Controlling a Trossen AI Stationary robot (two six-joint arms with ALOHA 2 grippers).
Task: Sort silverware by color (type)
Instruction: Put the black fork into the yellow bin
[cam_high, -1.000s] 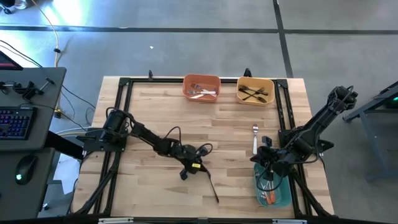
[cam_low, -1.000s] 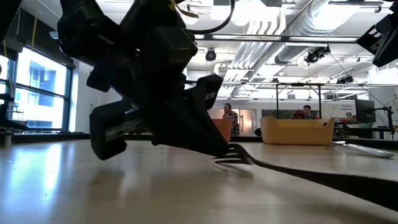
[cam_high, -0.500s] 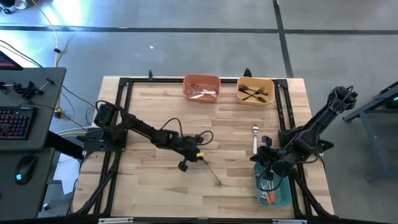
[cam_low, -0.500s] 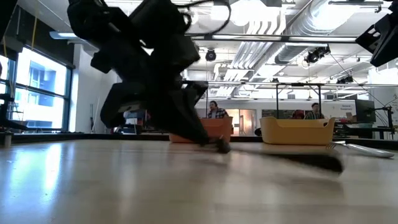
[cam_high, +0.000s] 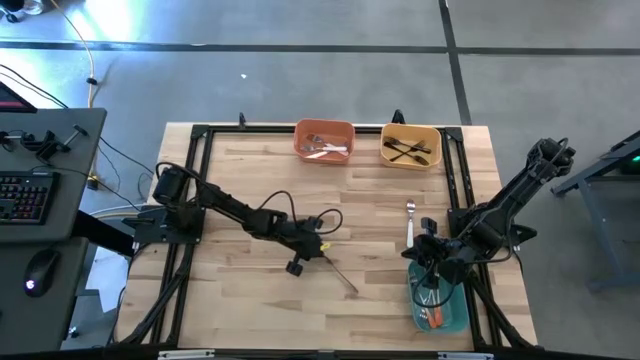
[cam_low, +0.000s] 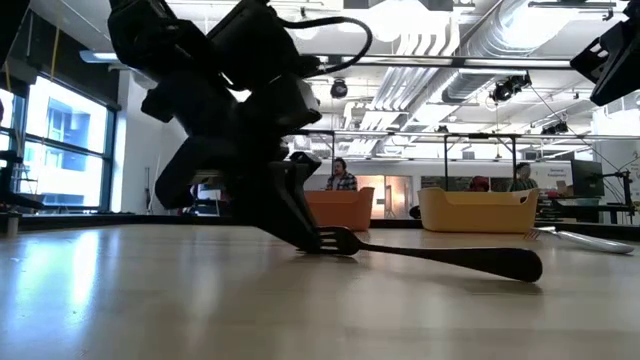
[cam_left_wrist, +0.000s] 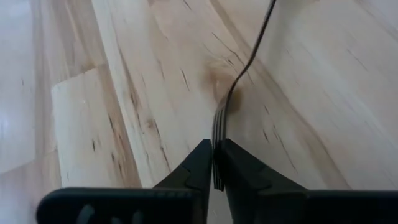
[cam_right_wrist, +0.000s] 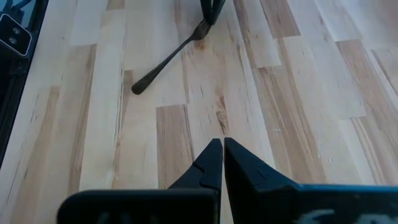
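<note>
Look first at the left claw (cam_high: 318, 252), positioned low over the middle of the wooden surface (cam_high: 240, 180). Its fingers (cam_left_wrist: 200, 163) are pressed together on the tines of a black fork (cam_high: 338, 273). In the low view the fork head (cam_low: 338, 241) sits at the claw tip just above the surface, and the black handle (cam_low: 470, 259) slopes away from the claw down to the wood. In the left wrist view the fork (cam_left_wrist: 231, 99) runs straight ahead of the fingertips.

Note the right claw (cam_high: 428, 252), parked at the surface edge over a teal bin (cam_high: 460, 312) holding forks with red-orange handles (cam_high: 436, 318). Its fingers (cam_right_wrist: 210, 158) are pressed together and hold nothing.

Just ahead of the right claw, a white-handled fork (cam_high: 409, 225) lies loose on the surface. Well beyond both claws, at the far edge, an orange bin (cam_high: 323, 129) holds white-handled forks (cam_high: 326, 151), and beside it a yellow bin (cam_high: 411, 132) holds black forks (cam_high: 410, 151).

People (cam_low: 341, 179) are visible in the room behind the surface.
</note>
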